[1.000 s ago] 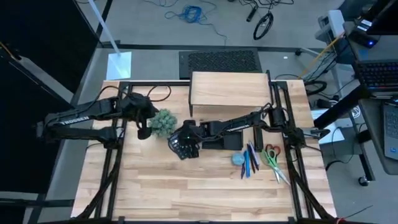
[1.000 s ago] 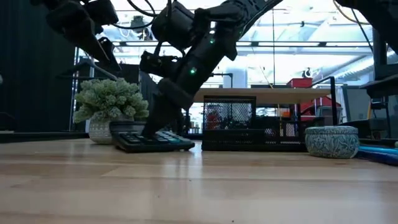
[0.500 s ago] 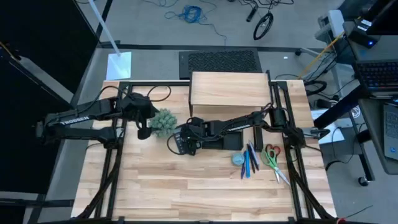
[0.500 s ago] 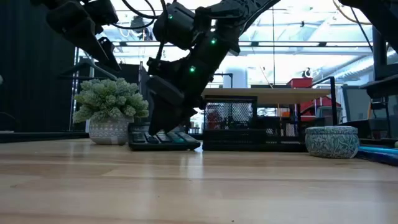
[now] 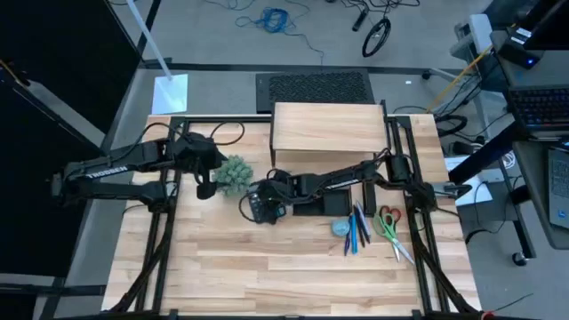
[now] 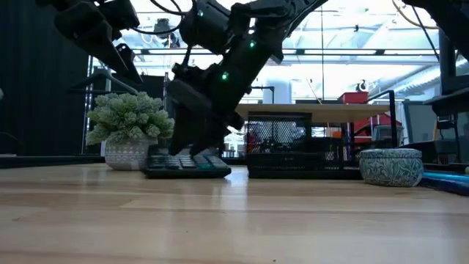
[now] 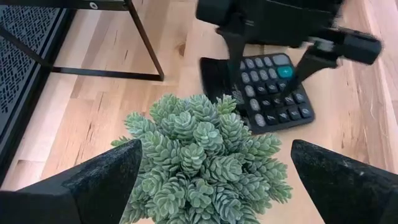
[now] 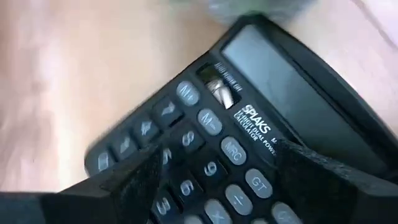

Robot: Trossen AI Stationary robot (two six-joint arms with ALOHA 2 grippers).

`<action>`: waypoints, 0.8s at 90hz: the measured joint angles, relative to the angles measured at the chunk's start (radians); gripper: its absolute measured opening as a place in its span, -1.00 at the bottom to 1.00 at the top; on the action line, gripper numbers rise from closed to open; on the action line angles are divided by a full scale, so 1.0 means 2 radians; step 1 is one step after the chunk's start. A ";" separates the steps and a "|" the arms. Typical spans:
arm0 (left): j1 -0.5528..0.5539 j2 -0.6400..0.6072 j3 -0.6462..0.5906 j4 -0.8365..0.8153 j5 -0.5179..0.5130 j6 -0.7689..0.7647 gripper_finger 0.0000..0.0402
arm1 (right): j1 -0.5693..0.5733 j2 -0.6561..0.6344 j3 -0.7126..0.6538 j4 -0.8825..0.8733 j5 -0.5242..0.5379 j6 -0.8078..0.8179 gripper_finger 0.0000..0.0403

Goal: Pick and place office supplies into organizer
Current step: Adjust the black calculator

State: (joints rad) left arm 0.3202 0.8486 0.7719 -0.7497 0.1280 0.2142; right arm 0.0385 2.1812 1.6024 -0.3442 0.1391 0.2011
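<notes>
The right gripper (image 5: 258, 206) is down at the calculator (image 5: 260, 207) near the bench (image 5: 267, 267) centre, its fingers (image 8: 143, 180) spread to either side of the keypad; in the left wrist view the two dark fingers straddle the calculator's upper half, though whether they press its edges I cannot tell. The calculator lies flat on the bench. Just at its 10 o'clock stands the fuzzy green plant (image 5: 235, 174) in its pale pot. At the calculator's 3 o'clock, just beside it, sits the black mesh organizer (image 5: 327, 203), partly under the right arm. Farther toward 3 o'clock lie the office supplies, all on the bench and outside the organizer: the round blue-grey disc (image 5: 340, 228), then the blue and dark pens (image 5: 357, 229) side by side, then the scissors (image 5: 389, 229) with red and green handles, nearest the bench's right edge. At 12 o'clock from the organizer stands the wooden shelf riser (image 5: 327, 132).

The left gripper (image 5: 205, 188) hangs above the bench at the plant's 9 o'clock, its fingers (image 7: 102, 177) spread wide, with the plant showing between them and nothing held.
</notes>
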 joint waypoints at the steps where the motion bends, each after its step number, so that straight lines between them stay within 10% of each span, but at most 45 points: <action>1: 0.000 0.000 0.000 0.000 0.000 0.000 0.99 | 0.000 -0.001 0.001 0.000 0.000 -0.011 0.46; 23: 0.000 0.000 0.000 0.000 0.000 0.000 0.99 | 0.011 0.002 0.017 0.015 0.006 -0.168 0.46; 72: 0.000 0.000 0.000 0.000 0.000 0.000 0.99 | 0.002 0.031 0.019 0.007 0.036 -0.073 0.46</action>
State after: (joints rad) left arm 0.3202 0.8486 0.7715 -0.7491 0.1276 0.2138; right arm 0.0421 2.2433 1.6398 -0.3310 0.2107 0.0550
